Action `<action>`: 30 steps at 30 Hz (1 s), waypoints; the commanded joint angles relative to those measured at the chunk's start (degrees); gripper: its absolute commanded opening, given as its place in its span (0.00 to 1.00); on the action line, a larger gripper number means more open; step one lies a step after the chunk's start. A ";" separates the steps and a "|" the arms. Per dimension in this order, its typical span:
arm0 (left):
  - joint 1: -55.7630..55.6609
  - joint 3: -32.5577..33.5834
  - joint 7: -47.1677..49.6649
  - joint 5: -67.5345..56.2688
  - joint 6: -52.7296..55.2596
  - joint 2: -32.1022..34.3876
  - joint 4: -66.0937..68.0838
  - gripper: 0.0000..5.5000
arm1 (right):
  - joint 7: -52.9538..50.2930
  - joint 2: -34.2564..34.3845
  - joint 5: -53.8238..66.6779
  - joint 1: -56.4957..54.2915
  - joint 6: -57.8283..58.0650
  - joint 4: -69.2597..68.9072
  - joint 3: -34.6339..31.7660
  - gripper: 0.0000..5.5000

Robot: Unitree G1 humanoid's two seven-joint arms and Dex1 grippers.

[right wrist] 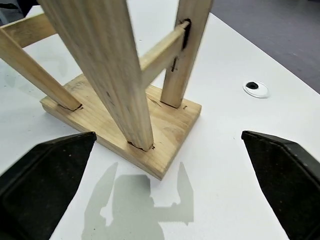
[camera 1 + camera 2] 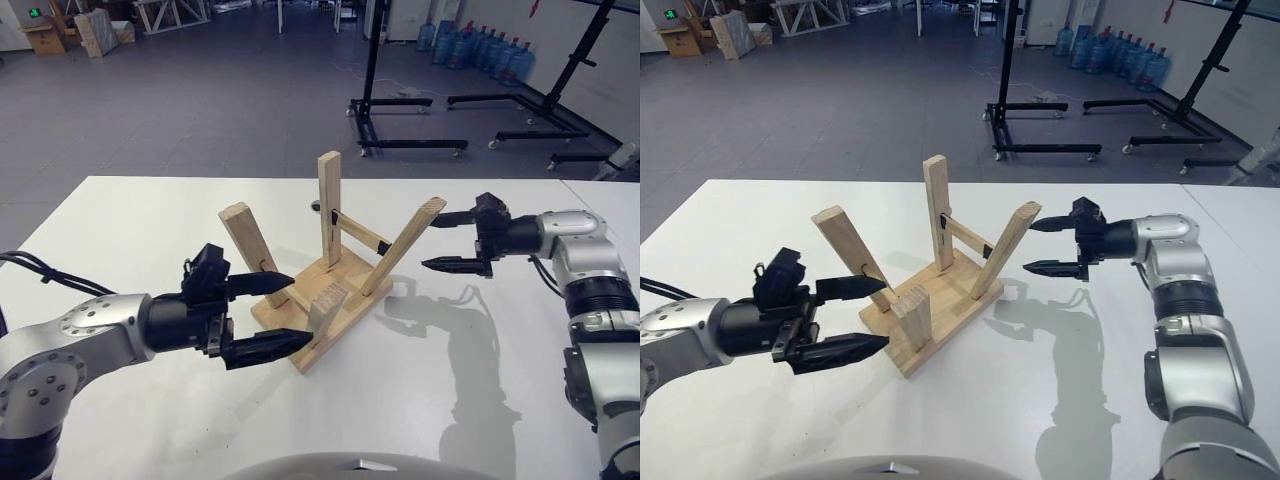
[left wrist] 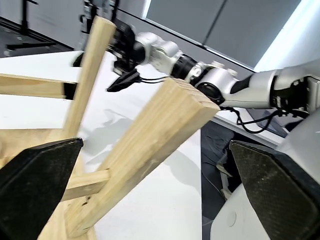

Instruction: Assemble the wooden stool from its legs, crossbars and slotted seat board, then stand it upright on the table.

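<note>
The stool point(image 2: 330, 290) rests legs-up on the bench point(image 2: 130, 230). Left claw point(image 2: 301, 309) and right claw point(image 2: 432, 243) gape apart near it; each should clamp a leg firmly, then turn slowly.

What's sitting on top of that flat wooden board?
Four wooden legs stick up from the seat board, with crossbars between them. The board lies flat on the white table, so its underside is hidden.
</note>
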 commanded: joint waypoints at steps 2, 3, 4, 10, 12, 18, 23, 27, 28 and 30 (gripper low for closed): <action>-3.30 -6.14 1.44 4.25 -1.82 -1.40 -1.07 0.98 | 0.64 2.14 1.24 -1.48 1.81 -4.65 1.38 0.97; -3.81 -7.43 1.92 5.62 -2.42 -2.03 -0.85 0.98 | 0.62 2.73 1.68 -1.56 2.07 -5.64 1.39 0.97; -4.54 -8.55 2.95 7.07 -3.00 -3.01 -0.07 0.98 | 0.58 3.31 2.32 -1.65 2.47 -6.66 1.20 0.97; -6.58 -10.72 5.75 16.89 -7.10 -5.89 7.33 0.98 | 0.81 2.53 9.37 1.32 8.70 -16.85 0.55 0.97; -6.45 -9.71 5.03 18.60 -8.13 -5.46 9.01 0.98 | 0.82 1.03 12.05 3.22 10.91 -20.57 0.43 0.97; -5.94 -6.13 2.87 19.94 -9.55 -4.11 10.01 0.98 | 0.30 -1.82 16.03 10.94 15.92 -32.07 0.11 0.97; -7.61 -2.67 -0.94 21.67 -10.78 -1.05 14.52 0.98 | -2.32 -2.07 17.29 15.47 18.67 -38.14 -1.04 0.97; -10.32 -3.76 -5.22 26.67 -13.73 0.69 21.32 0.98 | -5.08 -2.01 19.10 17.35 20.79 -42.20 -2.35 0.97; -11.22 -4.05 -5.66 27.19 -14.08 0.21 22.48 0.98 | -5.65 -1.97 19.56 17.64 21.23 -43.11 -2.51 0.97; -12.95 -4.47 -6.88 27.17 -14.27 -1.01 24.00 0.98 | -7.22 -1.74 20.28 18.26 21.91 -44.89 -3.07 0.97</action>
